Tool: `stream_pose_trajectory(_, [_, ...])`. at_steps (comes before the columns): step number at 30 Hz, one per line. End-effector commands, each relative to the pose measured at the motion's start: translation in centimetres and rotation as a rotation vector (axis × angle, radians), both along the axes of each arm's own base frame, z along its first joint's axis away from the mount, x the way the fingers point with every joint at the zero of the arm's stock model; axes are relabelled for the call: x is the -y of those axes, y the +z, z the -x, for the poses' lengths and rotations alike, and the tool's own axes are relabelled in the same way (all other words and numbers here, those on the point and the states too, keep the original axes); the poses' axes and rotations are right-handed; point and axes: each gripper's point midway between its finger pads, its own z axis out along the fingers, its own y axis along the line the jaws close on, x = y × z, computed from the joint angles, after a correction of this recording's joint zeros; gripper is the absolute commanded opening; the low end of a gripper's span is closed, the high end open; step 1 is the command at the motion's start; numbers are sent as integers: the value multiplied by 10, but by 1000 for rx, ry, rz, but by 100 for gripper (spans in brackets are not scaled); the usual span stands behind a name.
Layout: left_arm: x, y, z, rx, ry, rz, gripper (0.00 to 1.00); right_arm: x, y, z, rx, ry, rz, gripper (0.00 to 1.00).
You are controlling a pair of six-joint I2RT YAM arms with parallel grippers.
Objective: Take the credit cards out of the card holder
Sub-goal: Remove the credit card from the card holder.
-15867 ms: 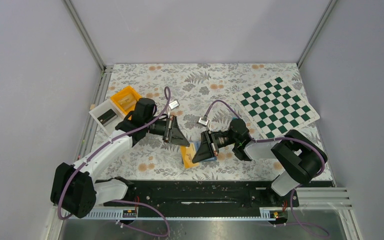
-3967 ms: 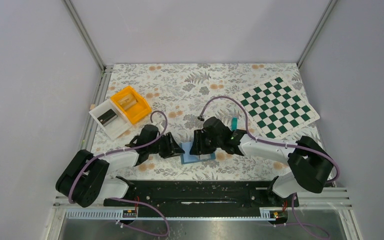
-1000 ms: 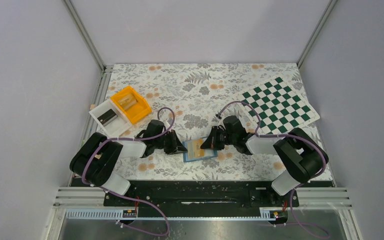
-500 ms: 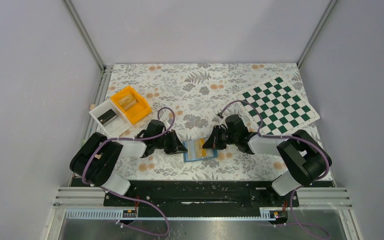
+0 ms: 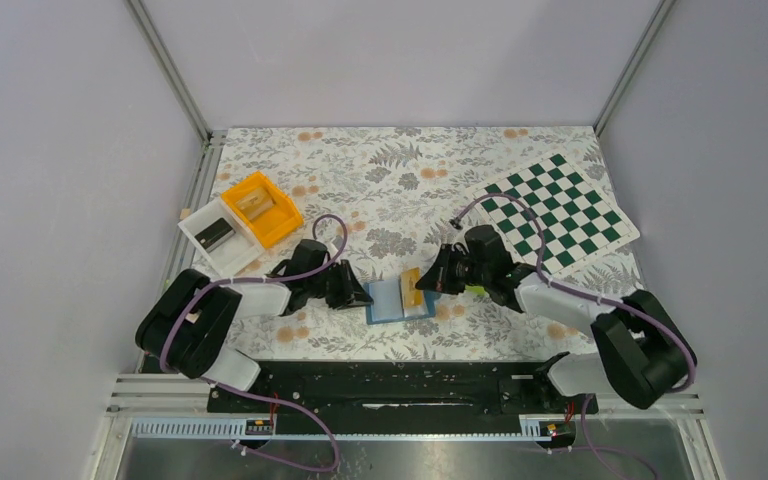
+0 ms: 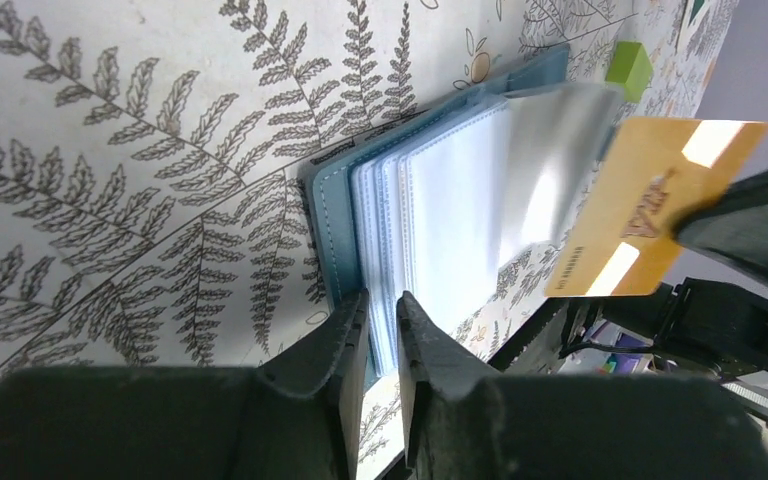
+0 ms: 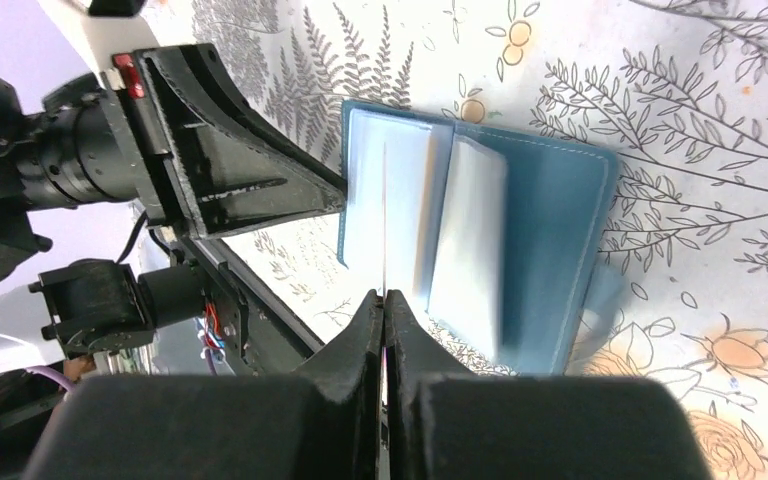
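Since a second ago my right arm has drawn back toward the right edge of the bench (image 5: 380, 180), and the orange-tan card (image 5: 412, 284) that lay flat in the card holder (image 5: 388, 308) now stands tilted above it. My right jaws are clenched on that card; in the right wrist view it shows only as a thin edge-on line. My left jaws are slightly open on the holder's left cover, the fingers (image 6: 340, 345) straddling its stitched edge, pinning it flat near the middle of the bench's near edge. I judge this card out, or all but out: in the left wrist view its corner overlaps the top sleeve, so I cannot be sure. A lime-green piece (image 6: 628, 68) lies on the cloth beyond the holder's far corner; whether it is a card already removed I cannot tell. What is left is to set this card down and check the remaining pockets. The holder is blue-teal, soft and book-like; its clear plastic sleeves (image 6: 460, 200) are glossy and look pale and empty from here. The card is stiff, thin and shiny, and the bench cloth is a matte fern print.
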Motion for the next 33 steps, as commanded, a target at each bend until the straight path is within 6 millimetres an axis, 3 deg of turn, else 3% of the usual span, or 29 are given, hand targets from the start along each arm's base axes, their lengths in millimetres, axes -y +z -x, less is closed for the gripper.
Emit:
stream_pose_trajectory(1, [-3,10,0,28,4,-2,22,11,17,-2,47,-49,17,0])
stream_pose_trajectory(5, [12,55,-1,104,-27,140,34,10,38,-4,59,-99,-48,0])
stream_pose_trajectory(9, [23,107,1,231,-62,271,46,0,69,-7,78,-161,-244,0])
stream_pose_trajectory(13, [34,150,10,334,-112,420,50,-2,93,-10,101,-212,-383,0])
stream_pose_trajectory(19, [48,156,15,313,-149,460,52,-2,122,-8,166,-216,-509,0])
stream_pose_trajectory(27, [63,168,20,275,-177,573,50,-2,122,-3,162,-204,-549,0])
stream_pose_trajectory(33, [65,172,24,252,-181,632,20,0,113,1,154,-199,-542,4])
